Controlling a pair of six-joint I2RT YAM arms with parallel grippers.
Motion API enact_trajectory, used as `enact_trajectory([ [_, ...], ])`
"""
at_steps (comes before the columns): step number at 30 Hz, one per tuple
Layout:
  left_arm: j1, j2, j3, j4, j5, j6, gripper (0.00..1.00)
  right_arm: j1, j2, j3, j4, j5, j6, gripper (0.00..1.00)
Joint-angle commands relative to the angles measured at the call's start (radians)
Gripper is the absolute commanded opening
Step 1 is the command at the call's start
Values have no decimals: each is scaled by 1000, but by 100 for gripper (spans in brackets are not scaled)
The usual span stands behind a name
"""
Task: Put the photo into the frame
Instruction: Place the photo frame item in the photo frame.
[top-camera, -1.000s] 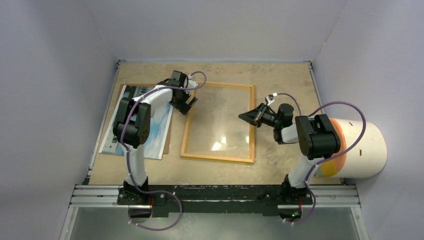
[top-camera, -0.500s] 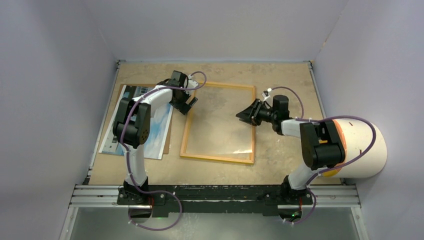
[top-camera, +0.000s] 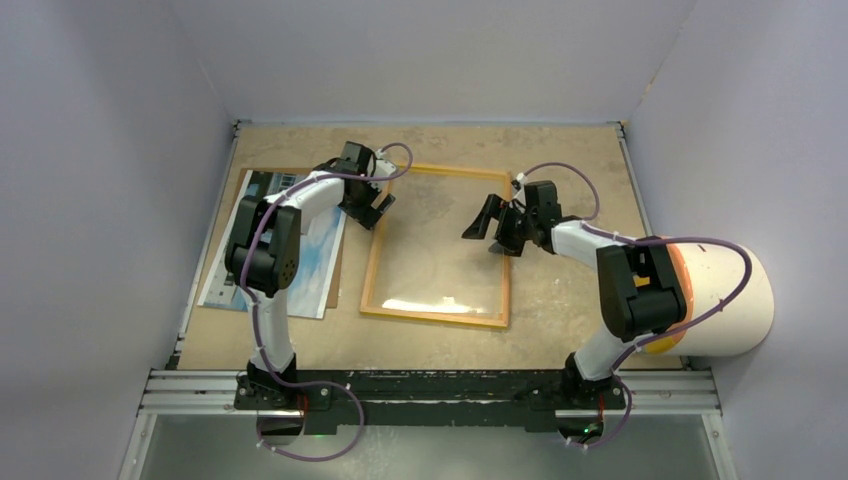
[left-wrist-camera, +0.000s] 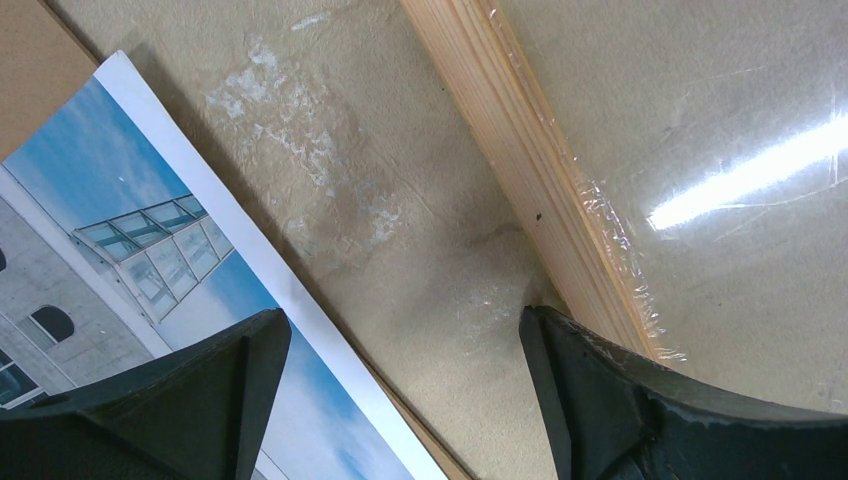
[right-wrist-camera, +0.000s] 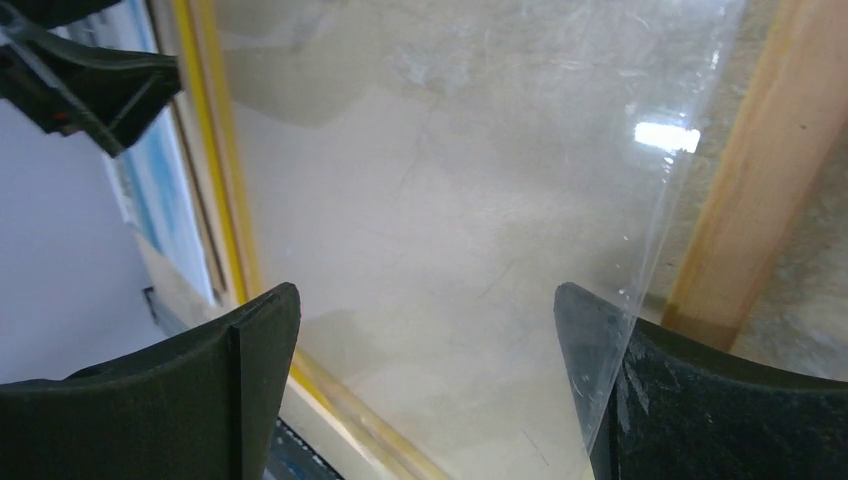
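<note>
The photo (top-camera: 315, 265) is seen lying face up at the left of the desk (top-camera: 560, 160). It rests on the brown backing board (left-wrist-camera: 25, 90) and is wholly outside the frame (top-camera: 432, 315). The frame is laid flat in the middle of the desk, with a clear pane (right-wrist-camera: 450, 250) across its opening.

The left gripper (top-camera: 375, 212) is held wide open over the bare strip of desk between the photo's edge and the frame's left rail, and nothing is held in it. The right gripper (top-camera: 490, 232) is likewise spread wide around the pane's raised edge, by the frame's right rail. Nothing is seen clamped between its fingers, though the pane's edge runs close by one of them.

No part of the insertion is judged to be done. The photo has yet to be picked up, carried across and laid within the rails.
</note>
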Motion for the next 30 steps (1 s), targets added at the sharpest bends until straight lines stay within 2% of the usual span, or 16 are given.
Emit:
enact_trajectory([
  [1, -6, 3, -41, -35, 37, 6, 93, 21, -29, 55, -174, 156, -91, 99],
  [8, -3, 1, -44, -34, 32, 10, 93, 22, -67, 89, -256, 261, -146, 99],
  [20, -1, 6, -50, -27, 25, 13, 93, 46, -68, 144, -333, 326, -180, 99],
  [30, 8, 3, -49, -29, 25, 17, 93, 49, -108, 196, -405, 444, -213, 99],
])
